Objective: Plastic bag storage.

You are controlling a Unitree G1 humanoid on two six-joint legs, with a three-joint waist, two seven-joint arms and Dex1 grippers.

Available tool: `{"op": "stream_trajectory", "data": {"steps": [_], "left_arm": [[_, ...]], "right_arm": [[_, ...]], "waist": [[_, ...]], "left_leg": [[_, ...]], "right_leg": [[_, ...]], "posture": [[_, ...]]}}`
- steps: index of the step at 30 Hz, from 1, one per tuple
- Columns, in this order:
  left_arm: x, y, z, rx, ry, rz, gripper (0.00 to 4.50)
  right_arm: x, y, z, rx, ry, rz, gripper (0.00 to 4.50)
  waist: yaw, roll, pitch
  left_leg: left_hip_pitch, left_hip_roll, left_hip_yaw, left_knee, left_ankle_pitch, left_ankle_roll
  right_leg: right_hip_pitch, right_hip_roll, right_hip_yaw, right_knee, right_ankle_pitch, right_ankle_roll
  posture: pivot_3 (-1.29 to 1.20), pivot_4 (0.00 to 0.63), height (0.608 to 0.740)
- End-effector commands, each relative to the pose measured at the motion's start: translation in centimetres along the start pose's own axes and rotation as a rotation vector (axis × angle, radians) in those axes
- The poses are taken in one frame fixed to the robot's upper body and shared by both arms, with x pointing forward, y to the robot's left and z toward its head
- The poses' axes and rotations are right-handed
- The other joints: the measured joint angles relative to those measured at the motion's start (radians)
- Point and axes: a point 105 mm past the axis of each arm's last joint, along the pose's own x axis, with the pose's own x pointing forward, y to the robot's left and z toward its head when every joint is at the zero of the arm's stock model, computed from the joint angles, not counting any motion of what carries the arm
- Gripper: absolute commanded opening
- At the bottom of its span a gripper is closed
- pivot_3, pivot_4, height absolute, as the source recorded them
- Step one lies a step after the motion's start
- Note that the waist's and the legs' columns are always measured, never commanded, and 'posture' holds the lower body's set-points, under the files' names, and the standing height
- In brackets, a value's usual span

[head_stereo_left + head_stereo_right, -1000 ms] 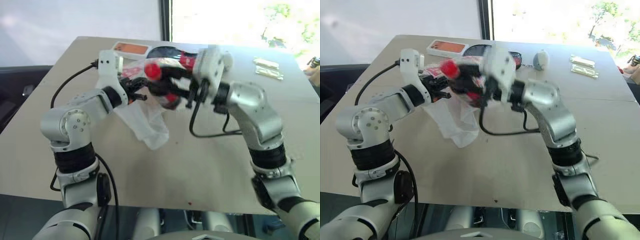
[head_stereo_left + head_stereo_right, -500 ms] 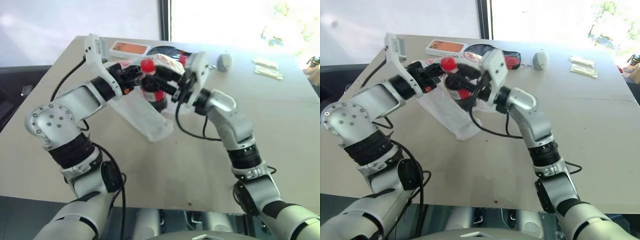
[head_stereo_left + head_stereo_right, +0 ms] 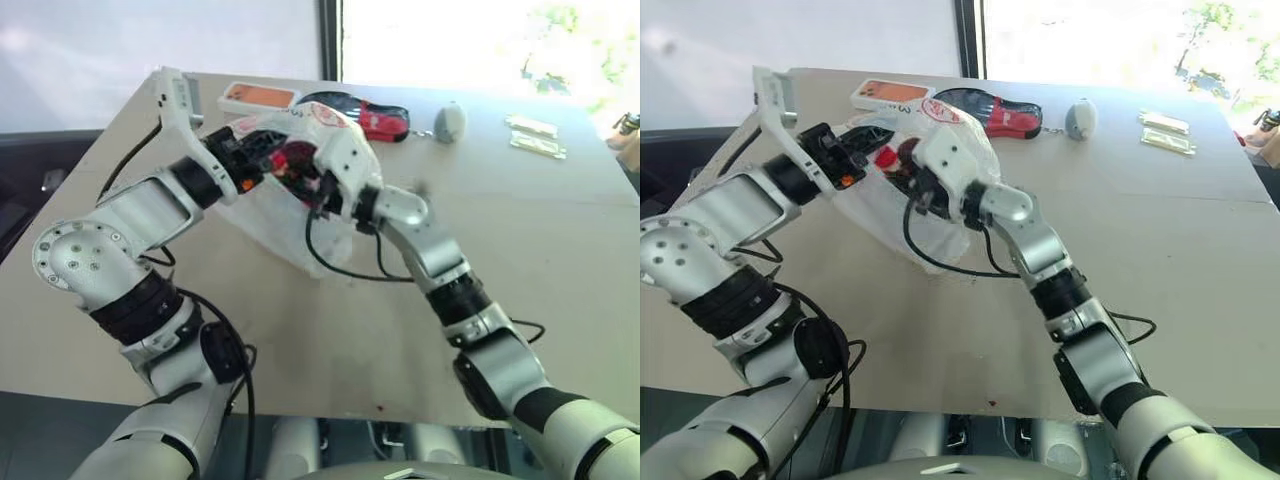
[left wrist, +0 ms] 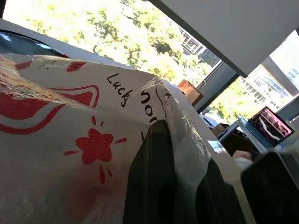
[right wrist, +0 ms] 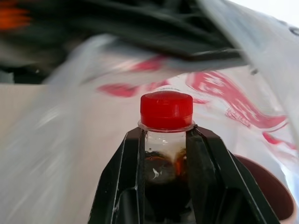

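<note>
1. Since a second ago the right gripper (image 5: 161,140) has pushed the cola bottle (image 5: 164,154) down and forward into the mouth of the plastic bag (image 3: 290,225); the red cap (image 3: 883,156), then above the bag, now sits inside the opening. Left arm has moved left and forward and risen a little, lifting the bag's rim.
2. Near edge of the table (image 3: 300,350) is bare tan surface in front of the arms, with open room there and to the robot's right.
3. Right gripper: fingers partly closed, clamped on the bottle's neck just under the cap, dark cola visible between them.
4. Left gripper (image 4: 182,177): fully closed, pinching a fold of the bag's rim; bag film with red print drapes over its fingers.
5. Bag hangs from the left gripper, lower end trailing onto the table, held up above the left-centre of the tabletop.
6. Bottle body mostly hidden by bag film and the right wrist; bag interior blurred in the right wrist view.
7. Far side: phone with orange back (image 3: 258,96), black-and-red object (image 3: 365,115) partly behind the bag, small grey round item (image 3: 449,122), pale flat packets (image 3: 535,135).
8. Beyond the table: bright window with trees, dark frame post.
</note>
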Motion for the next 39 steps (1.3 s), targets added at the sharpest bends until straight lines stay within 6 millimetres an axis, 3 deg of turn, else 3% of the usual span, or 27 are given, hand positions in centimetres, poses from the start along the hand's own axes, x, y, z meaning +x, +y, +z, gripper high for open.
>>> {"op": "stream_trajectory", "data": {"steps": [1, 5, 9, 12, 15, 16, 22, 23, 27, 35, 37, 39], "left_arm": [[-0.4, -1.4, -0.5, 0.068, 0.026, -0.050, 0.00], [-0.4, -1.4, -1.3, 0.090, 0.047, -0.038, 0.00], [-0.3, -0.4, -0.7, 0.093, 0.010, 0.023, 0.00], [-0.3, 0.0, -0.3, 0.080, -0.024, 0.048, 0.00], [-0.3, 0.4, 0.0, 0.079, -0.054, 0.072, 0.00], [-0.4, 0.7, 0.0, 0.080, -0.059, 0.087, 0.00], [-0.5, 2.7, 1.0, 0.046, -0.127, 0.181, 0.00], [-0.5, 3.0, 1.2, 0.039, -0.136, 0.195, 0.00], [-0.5, 3.7, 1.5, 0.034, -0.148, 0.222, 0.00], [-0.5, 3.8, 1.5, 0.037, -0.151, 0.223, 0.00], [-0.3, 3.8, 1.5, 0.067, -0.127, 0.214, 0.00], [-0.1, 3.7, 1.6, 0.088, -0.117, 0.208, 0.00]], "right_arm": [[0.6, -2.2, 3.1, 0.062, -0.091, -0.100, 0.74], [1.6, -3.9, 3.3, 0.117, -0.079, -0.181, 0.74], [3.3, 1.6, 1.7, 0.092, 0.007, 0.096, 0.74], [3.5, 4.1, 1.4, 0.100, 0.007, 0.217, 2.21], [2.9, 3.8, 1.4, 0.094, 0.006, 0.204, 3.47], [2.5, 3.3, 1.4, 0.079, 0.011, 0.183, 3.82], [-1.5, 0.0, 1.7, -0.007, 0.063, 0.105, 3.82], [-2.1, -0.3, 1.8, -0.016, 0.070, 0.097, 4.32], [-4.1, -0.7, 2.2, -0.054, 0.099, 0.083, 4.44], [-4.5, -0.6, 2.3, -0.053, 0.112, 0.079, 4.44], [-9.9, -1.6, 3.0, -0.128, 0.202, -0.015, 4.44], [-12.7, 0.3, 4.7, -0.088, 0.187, 0.040, 4.44]], "waist": [[0.000, 0.000, 0.000], [0.000, 0.000, 0.000], [-0.005, 0.000, 0.000], [-0.019, 0.000, 0.000], [-0.016, 0.001, 0.000], [-0.015, 0.001, 0.000], [-0.010, 0.000, 0.000], [-0.009, 0.000, 0.000], [-0.012, 0.000, 0.000], [-0.015, 0.000, 0.000], [-0.006, 0.001, 0.000], [0.020, 0.001, 0.001]], "left_leg": [[0.000, 0.000, 0.000, 0.000, 0.000, 0.000], [0.000, 0.000, 0.000, 0.000, 0.000, 0.000], [0.000, 0.000, 0.000, -0.001, 0.000, 0.000], [0.000, 0.000, 0.000, -0.002, 0.000, 0.000], [-0.001, 0.000, -0.001, -0.002, 0.000, 0.000], [-0.001, 0.000, -0.001, -0.001, 0.000, 0.000], [-0.001, -0.002, -0.002, 0.000, 0.000, 0.000], [-0.001, -0.002, -0.002, 0.000, 0.000, 0.000], [-0.001, -0.001, -0.002, -0.001, 0.000, 0.000], [-0.001, -0.001, -0.001, -0.001, 0.000, 0.000], [-0.001, -0.001, -0.001, -0.001, 0.000, 0.000], [-0.004, -0.003, -0.005, -0.001, 0.000, 0.000]], "right_leg": [[0.000, 0.000, 0.000, 0.000, 0.000, 0.000], [0.000, 0.000, 0.000, 0.000, 0.000, 0.000], [0.000, 0.000, 0.000, -0.001, 0.000, 0.000], [-0.001, 0.000, 0.001, -0.001, 0.000, 0.000], [-0.001, 0.000, 0.001, -0.001, 0.000, 0.000], [0.000, 0.000, 0.001, -0.001, 0.000, 0.000], [0.000, -0.001, 0.000, 0.000, 0.000, 0.000], [0.000, -0.001, 0.000, 0.000, 0.000, 0.000], [0.000, 0.000, 0.000, 0.000, 0.000, 0.000], [0.000, 0.000, 0.001, 0.000, 0.000, 0.000], [0.000, 0.000, 0.001, -0.001, 0.000, 0.000], [0.000, 0.000, 0.000, -0.002, -0.001, 0.001]], "posture": [[0.00, 0.150, 0.740], [0.00, 0.150, 0.740], [0.00, 0.150, 0.740], [0.00, 0.150, 0.740], [0.00, 0.150, 0.740], [0.00, 0.150, 0.740], [0.00, 0.150, 0.740], [0.00, 0.150, 0.740], [0.00, 0.150, 0.740], [0.00, 0.150, 0.740], [0.00, 0.150, 0.740], [0.00, 0.150, 0.740]]}}
